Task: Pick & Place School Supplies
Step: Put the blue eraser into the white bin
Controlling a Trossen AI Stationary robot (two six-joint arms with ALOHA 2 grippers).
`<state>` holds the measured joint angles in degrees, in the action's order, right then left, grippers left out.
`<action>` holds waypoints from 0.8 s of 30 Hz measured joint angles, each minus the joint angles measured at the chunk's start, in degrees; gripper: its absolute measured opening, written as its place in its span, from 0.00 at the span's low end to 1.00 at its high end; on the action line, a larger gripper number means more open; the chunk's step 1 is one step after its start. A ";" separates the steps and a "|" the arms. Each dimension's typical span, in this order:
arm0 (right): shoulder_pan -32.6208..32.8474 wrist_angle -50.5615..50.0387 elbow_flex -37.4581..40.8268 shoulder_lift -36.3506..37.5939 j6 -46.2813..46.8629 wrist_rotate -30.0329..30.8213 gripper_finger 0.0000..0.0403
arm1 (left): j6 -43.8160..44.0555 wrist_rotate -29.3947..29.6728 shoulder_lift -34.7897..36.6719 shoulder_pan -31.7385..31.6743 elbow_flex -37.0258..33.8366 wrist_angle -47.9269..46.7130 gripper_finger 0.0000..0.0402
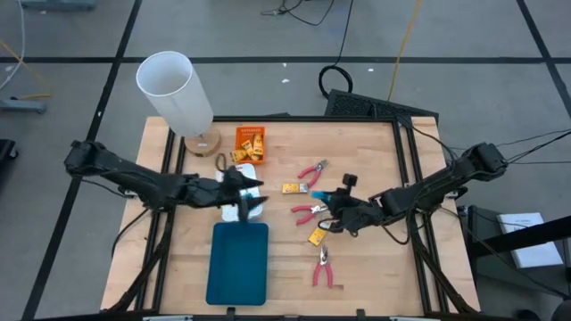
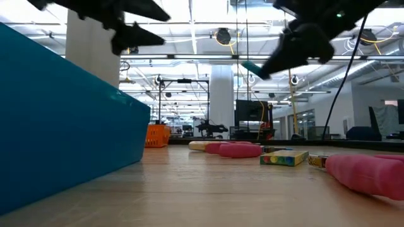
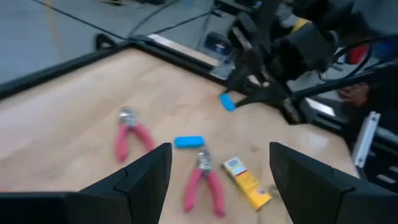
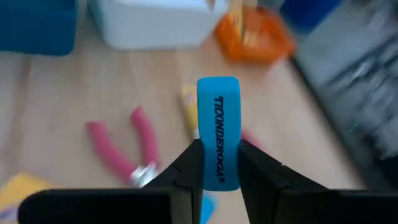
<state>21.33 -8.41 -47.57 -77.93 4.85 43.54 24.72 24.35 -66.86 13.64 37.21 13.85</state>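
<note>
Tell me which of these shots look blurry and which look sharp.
Right wrist view: the blue eraser held in the right gripper is crisp, the table behind it soft. Left wrist view: smeared throughout. Low view: the teal tray up close is blurred. High view: evenly sharp.

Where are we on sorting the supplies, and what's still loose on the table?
Done: the orange tray already holds yellow packets. In hand: the right gripper is shut on a blue eraser, lifted above the table. The left gripper hangs open over the white tray. Left: another blue eraser, three red-handled pliers and loose yellow packets. The teal tray looks empty.
</note>
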 joint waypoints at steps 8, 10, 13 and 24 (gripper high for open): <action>-0.36 18.30 -0.02 -1.60 -20.68 1.36 0.17 | 5.52 -8.51 -12.17 -5.00 0.06 19.39 0.67; -0.36 19.90 -0.02 -1.60 -22.32 1.38 0.17 | 7.55 -9.36 -14.21 -6.00 1.17 19.79 0.67; -0.36 21.31 -0.02 -1.60 -23.60 1.34 0.17 | 8.23 -9.39 -17.22 -6.90 3.61 19.32 0.67; -1.89 21.89 -0.02 -1.58 -23.89 1.26 0.17 | 4.39 -13.49 -24.03 -7.56 13.09 17.50 0.67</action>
<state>19.44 13.48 -47.59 -79.50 -19.04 44.80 29.10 10.86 -90.89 6.09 50.31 31.35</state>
